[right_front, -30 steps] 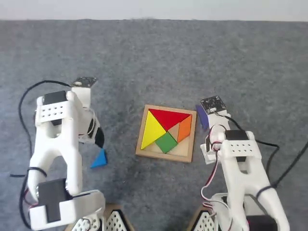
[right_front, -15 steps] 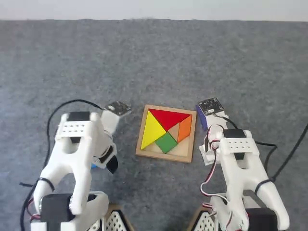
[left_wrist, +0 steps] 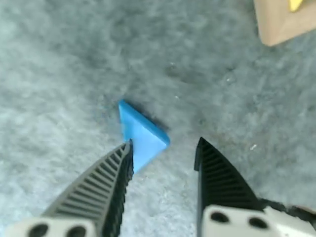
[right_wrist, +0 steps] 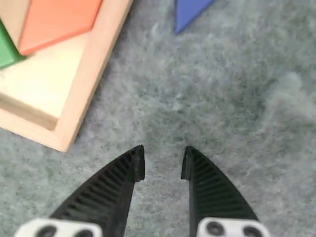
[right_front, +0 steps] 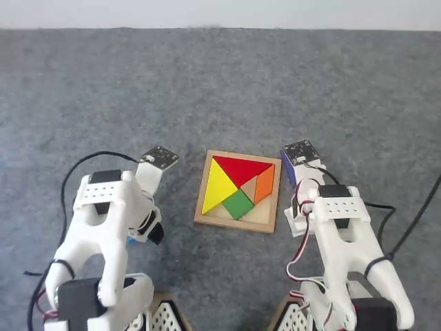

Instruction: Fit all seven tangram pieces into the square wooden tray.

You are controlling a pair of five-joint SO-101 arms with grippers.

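Felt [right_front: 207, 83], grey and fuzzy, runs to a pale wall [right_front: 220, 14]; left gripper [left_wrist: 163, 153] gapes at the blue triangle [left_wrist: 140, 136], right gripper [right_wrist: 162, 163] stands slightly parted beside the tray [right_front: 238, 224].

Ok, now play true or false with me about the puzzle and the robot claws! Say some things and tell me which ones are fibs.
1. The red piece sits in the wooden tray. True.
2. The left claw holds the light blue triangle up in the air. False: the triangle lies flat on the carpet, and the claw is open right by it.
3. The tray is all full. False: part of its floor is bare, and two blue pieces are outside it.
4. The dark blue piece lies on the carpet beside the tray. True.
5. The right claw is shut on the orange piece. False: it is open and empty over the carpet, and the orange piece is in the tray.
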